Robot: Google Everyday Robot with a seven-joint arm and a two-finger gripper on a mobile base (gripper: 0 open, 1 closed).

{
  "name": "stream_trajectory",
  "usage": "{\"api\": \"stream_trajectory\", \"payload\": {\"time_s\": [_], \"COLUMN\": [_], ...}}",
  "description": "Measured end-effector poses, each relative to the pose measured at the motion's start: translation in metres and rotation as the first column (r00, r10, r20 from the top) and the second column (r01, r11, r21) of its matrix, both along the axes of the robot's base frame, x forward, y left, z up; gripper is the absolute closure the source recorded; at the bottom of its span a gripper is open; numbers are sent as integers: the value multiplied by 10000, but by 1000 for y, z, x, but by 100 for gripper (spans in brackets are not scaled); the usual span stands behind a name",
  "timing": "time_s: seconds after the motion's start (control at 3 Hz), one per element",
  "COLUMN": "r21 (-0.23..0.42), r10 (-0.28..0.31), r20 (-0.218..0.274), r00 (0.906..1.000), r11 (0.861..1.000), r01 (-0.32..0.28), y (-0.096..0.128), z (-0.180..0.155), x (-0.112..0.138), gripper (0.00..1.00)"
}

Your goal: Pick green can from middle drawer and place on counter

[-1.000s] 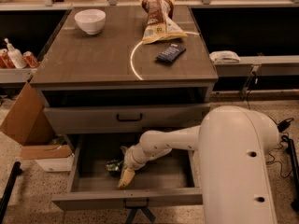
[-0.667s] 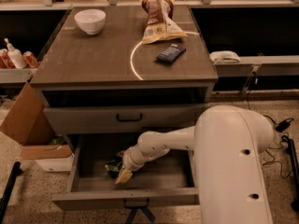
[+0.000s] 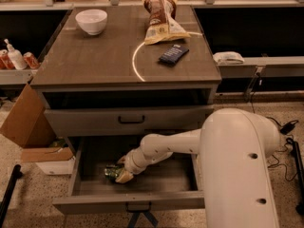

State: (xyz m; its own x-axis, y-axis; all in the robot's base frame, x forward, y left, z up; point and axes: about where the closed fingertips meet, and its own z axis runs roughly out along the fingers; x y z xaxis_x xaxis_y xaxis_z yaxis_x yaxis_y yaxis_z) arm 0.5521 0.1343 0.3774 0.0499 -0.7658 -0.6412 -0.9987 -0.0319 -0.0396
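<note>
The green can (image 3: 111, 172) lies on its side on the floor of the open middle drawer (image 3: 166, 177), left of centre. My gripper (image 3: 122, 174) is down inside the drawer, right against the can's right end, with the white arm (image 3: 166, 146) reaching in from the right. The arm partly hides the can. The counter (image 3: 95, 61) with its pale arc is above.
On the counter stand a white bowl (image 3: 91, 21), a chip bag (image 3: 162, 20) and a dark flat packet (image 3: 173, 54). A shut drawer front with a black handle (image 3: 131, 120) is above the open drawer. Red cans (image 3: 30, 60) and a white bottle (image 3: 14, 56) sit on the left shelf. A cardboard box (image 3: 26, 122) is at the left.
My gripper has slid a little left and lower in the drawer, closing in on the green can. The can has stayed about where it was.
</note>
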Motion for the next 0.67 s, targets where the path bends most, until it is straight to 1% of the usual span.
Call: {"api": "stream_trajectory", "payload": {"time_s": [0.33,0.67], "r21": [823,2147], "r10": [216,471], "r20": [139,443], "r00": [9997,9979], "r11": [9964,9751], "r01": [-227,-555], "y": [-2,-21], "z": [22,62], "x": [-3,-8], "gripper": [94,100]}}
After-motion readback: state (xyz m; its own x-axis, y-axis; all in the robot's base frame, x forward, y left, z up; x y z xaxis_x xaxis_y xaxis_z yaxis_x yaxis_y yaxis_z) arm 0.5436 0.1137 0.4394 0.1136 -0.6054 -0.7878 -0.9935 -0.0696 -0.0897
